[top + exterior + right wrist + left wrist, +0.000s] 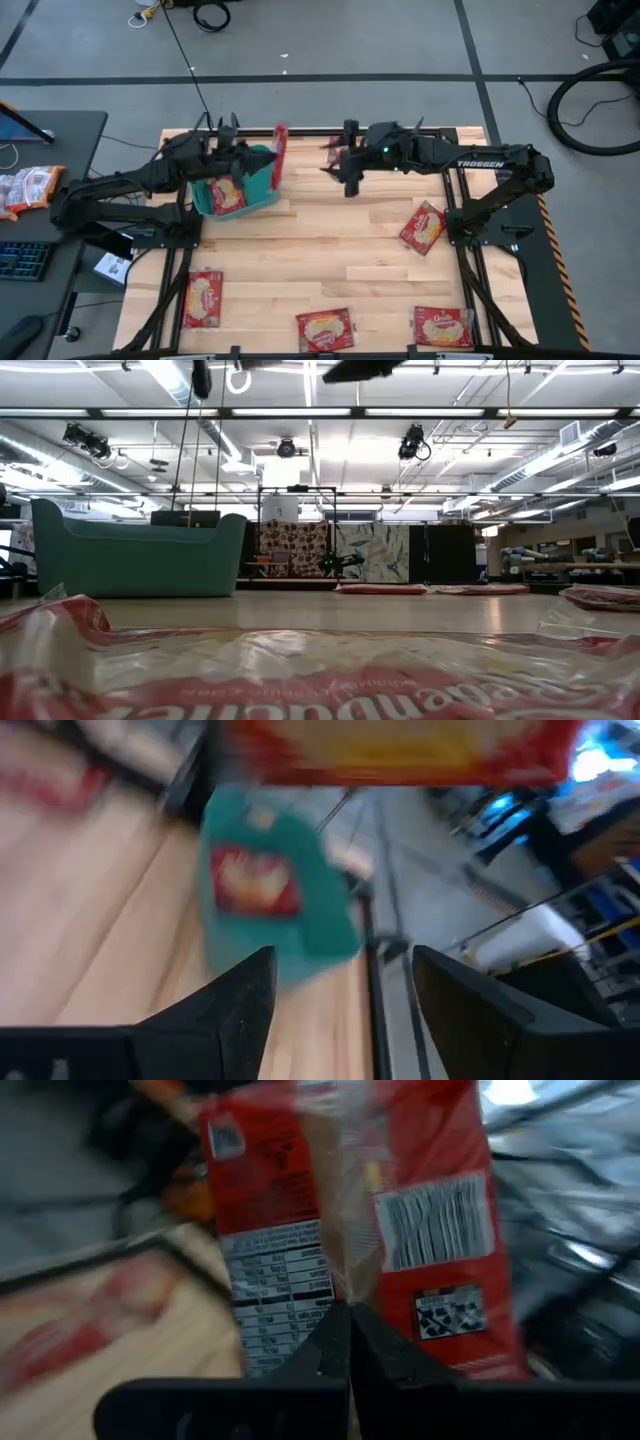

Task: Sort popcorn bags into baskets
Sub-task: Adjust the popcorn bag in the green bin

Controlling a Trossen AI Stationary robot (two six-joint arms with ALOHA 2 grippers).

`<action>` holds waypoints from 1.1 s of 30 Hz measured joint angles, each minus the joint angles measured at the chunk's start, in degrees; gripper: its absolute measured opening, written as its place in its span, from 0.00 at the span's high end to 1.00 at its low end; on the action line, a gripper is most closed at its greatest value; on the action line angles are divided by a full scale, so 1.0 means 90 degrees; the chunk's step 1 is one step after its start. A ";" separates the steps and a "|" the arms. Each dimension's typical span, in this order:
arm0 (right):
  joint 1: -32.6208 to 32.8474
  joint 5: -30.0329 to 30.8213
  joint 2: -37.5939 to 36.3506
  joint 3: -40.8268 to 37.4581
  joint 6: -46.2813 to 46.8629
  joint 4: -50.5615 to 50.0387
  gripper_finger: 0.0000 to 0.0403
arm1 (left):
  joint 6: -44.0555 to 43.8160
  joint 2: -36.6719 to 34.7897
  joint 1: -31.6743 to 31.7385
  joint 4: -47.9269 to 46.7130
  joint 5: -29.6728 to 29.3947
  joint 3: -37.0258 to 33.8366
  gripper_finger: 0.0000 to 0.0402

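Note:
My left gripper [270, 160] is shut on a red popcorn bag [281, 152], held edge-up over the right rim of the teal basket [262, 192]. In the left wrist view the shut gripper [348, 1320] pinches that bag [430, 1230], whose back shows a barcode. One bag [228, 196] lies in the basket. My right gripper [331, 160] hangs open and holds nothing a little to the right; its wrist view shows the open gripper [345, 1005], the basket [310, 920] beyond and the held bag [400, 745]. Loose bags lie at the right [422, 228] and along the front edge [324, 328].
Two more bags lie at the front left [204, 298] and front right [443, 326]. A side desk [70, 130] on the left holds white-and-orange packets [30, 187]. In the low view a bag [300, 670] fills the foreground, with the basket [135, 555] at the back left.

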 joint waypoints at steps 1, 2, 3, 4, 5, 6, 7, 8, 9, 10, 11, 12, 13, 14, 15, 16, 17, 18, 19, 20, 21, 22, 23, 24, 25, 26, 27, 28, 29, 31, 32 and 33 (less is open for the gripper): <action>-0.0032 -0.0116 -0.0024 0.0000 0.0362 0.0197 0.38 | 0.0074 0.0059 -0.0069 0.0353 0.0091 -0.0004 1.00; -0.0067 -0.0281 -0.0038 0.0000 0.0780 0.0426 0.36 | 0.0182 0.0124 -0.0148 0.0752 0.0159 -0.0007 1.00; -0.0099 -0.0513 -0.0039 0.0002 0.1218 0.0656 0.33 | 0.0259 0.0185 -0.0225 0.1081 0.0206 -0.0007 1.00; -0.0136 -0.0812 -0.0039 0.0002 0.1651 0.0807 0.31 | 0.0359 0.0257 -0.0292 0.1444 0.0235 -0.0007 1.00; -0.0174 -0.1193 -0.0016 0.0002 0.2057 0.0954 0.28 | 0.0462 0.0335 -0.0356 0.1794 0.0278 -0.0007 1.00; -0.0206 -0.1573 0.0022 0.0002 0.2451 0.1167 0.25 | 0.0531 0.0404 -0.0411 0.2056 0.0318 -0.0007 1.00; -0.0230 -0.1903 0.0053 0.0002 0.2834 0.1327 0.23 | 0.0580 0.0478 -0.0454 0.2317 0.0401 -0.0007 1.00; -0.0245 -0.2178 0.0120 0.0002 0.3195 0.1526 0.20 | 0.0634 0.0564 -0.0487 0.2607 0.0495 -0.0007 1.00; -0.0250 -0.2413 0.0188 0.0005 0.3539 0.1843 0.18 | 0.0663 0.0669 -0.0516 0.2917 0.0574 -0.0007 1.00; -0.0261 -0.2628 0.0262 0.0003 0.3889 0.2043 0.16 | 0.0665 0.0762 -0.0542 0.3181 0.0644 -0.0007 1.00; -0.0269 -0.2812 0.0368 0.0002 0.4236 0.2353 0.14 | 0.0663 0.0853 -0.0558 0.3369 0.0664 -0.0007 1.00; -0.0270 -0.2957 0.0476 0.0002 0.4600 0.2713 0.13 | 0.0663 0.0972 -0.0579 0.3576 0.0671 -0.0007 1.00; -0.0267 -0.3132 0.0597 0.0002 0.4934 0.3045 0.12 | 0.0664 0.1079 -0.0585 0.3727 0.0667 -0.0007 1.00; -0.0249 -0.3289 0.0726 0.0002 0.5249 0.3435 0.12 | 0.0661 0.1188 -0.0588 0.3833 0.0669 -0.0007 1.00; -0.0229 -0.3446 0.0847 0.0002 0.5562 0.3751 0.12 | 0.0659 0.1312 -0.0588 0.3964 0.0669 -0.0007 1.00; -0.0198 -0.3622 0.0987 0.0002 0.5873 0.4091 0.11 | 0.0651 0.1421 -0.0588 0.4083 0.0676 -0.0007 1.00; -0.0167 -0.3762 0.1113 0.0002 0.6154 0.4403 0.12 | 0.0647 0.1526 -0.0588 0.4204 0.0715 -0.0008 1.00; -0.0148 -0.3964 0.1223 0.0002 0.6431 0.4603 0.12 | 0.0645 0.1628 -0.0588 0.4366 0.0739 -0.0010 1.00; -0.0129 -0.4156 0.1324 0.0002 0.6707 0.4829 0.12 | 0.0643 0.1714 -0.0591 0.4551 0.0740 -0.0010 1.00; -0.0117 -0.4353 0.1405 0.0001 0.6971 0.5001 0.13 | 0.0646 0.1792 -0.0593 0.4742 0.0747 -0.0010 1.00; -0.0105 -0.4554 0.1478 0.0001 0.7206 0.5214 0.14 | 0.0657 0.1844 -0.0593 0.4883 0.0747 -0.0010 1.00; -0.0093 -0.4710 0.1528 0.0000 0.7442 0.5375 0.14 | 0.0682 0.1883 -0.0593 0.4983 0.0749 -0.0010 1.00; -0.0079 -0.4818 0.1588 0.0000 0.7646 0.5548 0.15 | 0.0716 0.1899 -0.0593 0.5051 0.0749 -0.0010 1.00; -0.0059 -0.4833 0.1626 0.0002 0.7825 0.5726 0.17 | 0.0725 0.1915 -0.0590 0.5075 0.0747 -0.0010 1.00; -0.0040 -0.4834 0.1655 0.0000 0.7968 0.5821 0.19 | 0.0729 0.1938 -0.0590 0.5090 0.0748 -0.0007 1.00; -0.0015 -0.4829 0.1692 0.0000 0.8053 0.6022 0.22 | 0.0731 0.1955 -0.0590 0.5078 0.0758 -0.0007 1.00; 0.0001 -0.4795 0.1698 0.0000 0.8143 0.6126 0.25 | 0.0733 0.1970 -0.0590 0.5042 0.0801 -0.0007 1.00; 0.0019 -0.4761 0.1698 -0.0002 0.8209 0.6258 0.28 | 0.0733 0.1972 -0.0590 0.5033 0.0861 -0.0010 1.00; 0.0031 -0.4667 0.1693 -0.0002 0.8235 0.6292 0.33 | 0.0733 0.1968 -0.0590 0.5041 0.0902 -0.0010 1.00; 0.0048 -0.4528 0.1691 -0.0002 0.8244 0.6327 0.43 | 0.0738 0.1955 -0.0593 0.4996 0.0912 -0.0007 1.00; 0.0051 -0.4500 0.1694 -0.0002 0.8262 0.6323 0.49 | 0.0735 0.1957 -0.0591 0.4949 0.0915 -0.0007 1.00; 0.0050 -0.4484 0.1695 -0.0002 0.8282 0.6319 0.55 | 0.0705 0.1962 -0.0589 0.4909 0.0910 -0.0007 0.99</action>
